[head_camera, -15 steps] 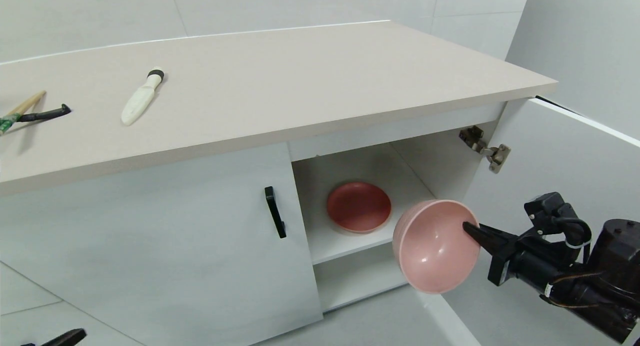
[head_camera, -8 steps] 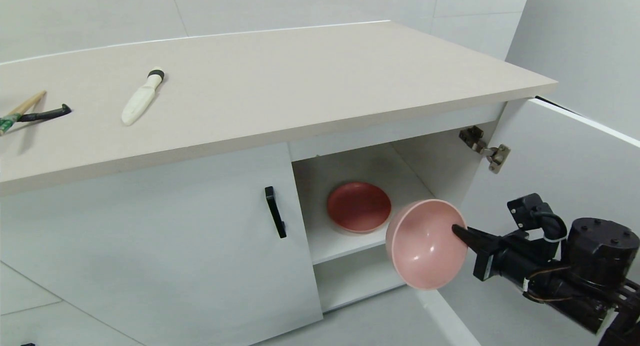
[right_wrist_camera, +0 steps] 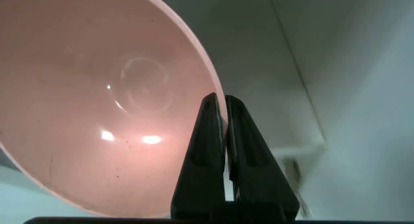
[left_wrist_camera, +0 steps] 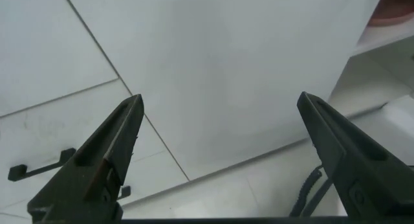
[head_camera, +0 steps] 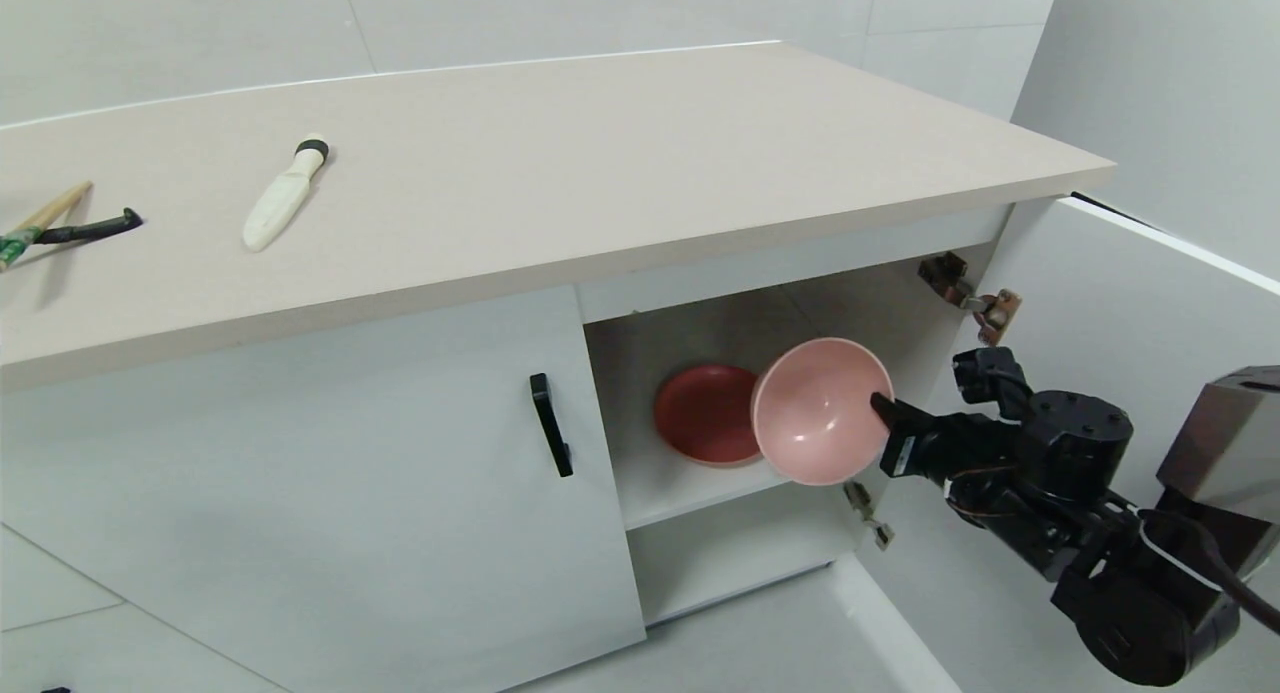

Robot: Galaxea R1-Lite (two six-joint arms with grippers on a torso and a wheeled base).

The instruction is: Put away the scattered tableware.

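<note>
The right gripper (head_camera: pixel 882 407) is clamping the pink bowl (head_camera: pixel 815 413) by its rim, holding it tipped on edge at the cabinet opening, likely to slide it onto the shelf (head_camera: pixel 680 493) beside the red plate (head_camera: pixel 700 413). The left gripper (left_wrist_camera: pixel 220 102) is hanging low, jaws apart.

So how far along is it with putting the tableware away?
Done: a red plate lies on the cabinet shelf. In hand: the right pincer grips the pink bowl by its rim, tilted, at the open cabinet's mouth. Left: a white utensil, a black-handled utensil and a wooden-handled utensil lie on the countertop.
</note>
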